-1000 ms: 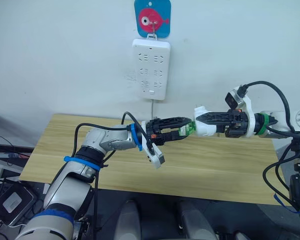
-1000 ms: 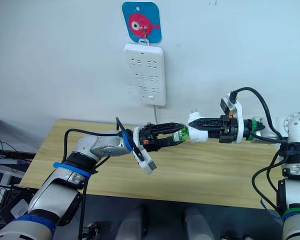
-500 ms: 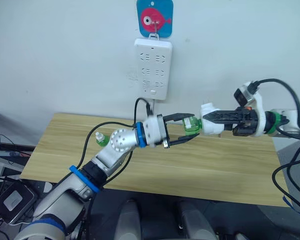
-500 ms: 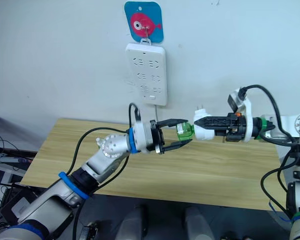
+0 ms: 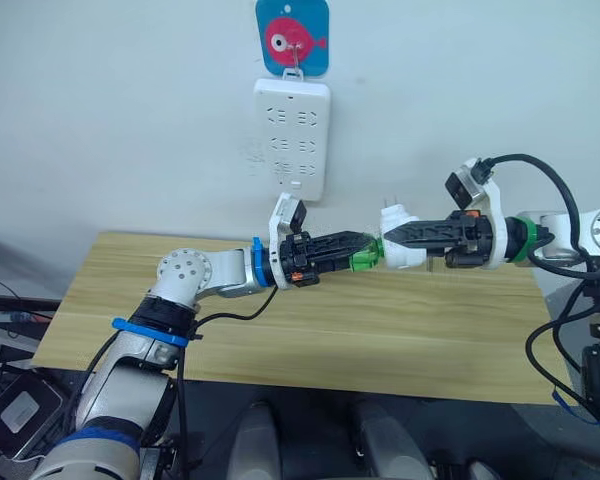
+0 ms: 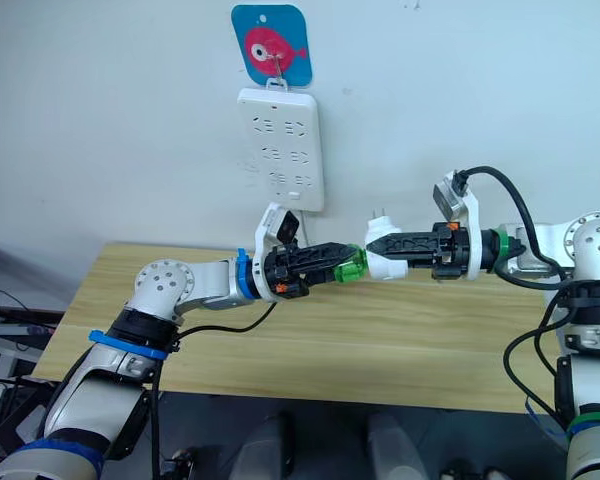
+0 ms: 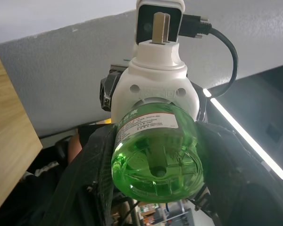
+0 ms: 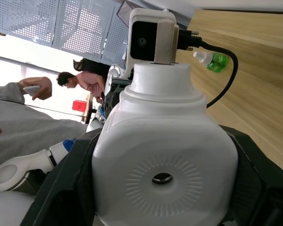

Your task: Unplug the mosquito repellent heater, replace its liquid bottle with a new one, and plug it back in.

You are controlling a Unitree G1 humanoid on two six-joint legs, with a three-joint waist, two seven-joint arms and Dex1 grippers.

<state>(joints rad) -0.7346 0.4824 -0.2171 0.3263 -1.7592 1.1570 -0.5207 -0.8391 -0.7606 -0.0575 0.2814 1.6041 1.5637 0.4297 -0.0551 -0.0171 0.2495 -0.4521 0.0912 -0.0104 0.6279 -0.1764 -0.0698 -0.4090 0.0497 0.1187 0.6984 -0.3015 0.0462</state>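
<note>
While both my arms meet in mid-air above the wooden table [image 5: 410, 340], the key relation is a shared, roughly level axis: heater and bottle lie end to end along the line between my two grippers. My right gripper [image 5: 395, 238] is clamped on the mosquito repellent heater [image 5: 398, 250], fingers on either side of its white body, prongs pointing up toward the wall. My left gripper [image 5: 352, 248] comes in from the opposite side and is closed around the green liquid bottle [image 5: 364, 259], which is seated in the heater's open end. In the left wrist view the bottle [image 7: 155, 150] sits between my two black fingers with its base facing the camera and the heater behind it, so it is dead ahead of the jaws, on their line.

Bottle's long axis runs along my left fingers, so unscrewing means rolling the left wrist about that axis while the right holds firm. The left arm is the one on the bottle; the right only braces. How firmly the left pads bear on the glass I can't quite tell; they look to be touching.

The power strip [image 5: 291, 138] hangs on the wall above, well apart. A capped green bottle [image 8: 210, 59], probably the new one, lies on the table.
</note>
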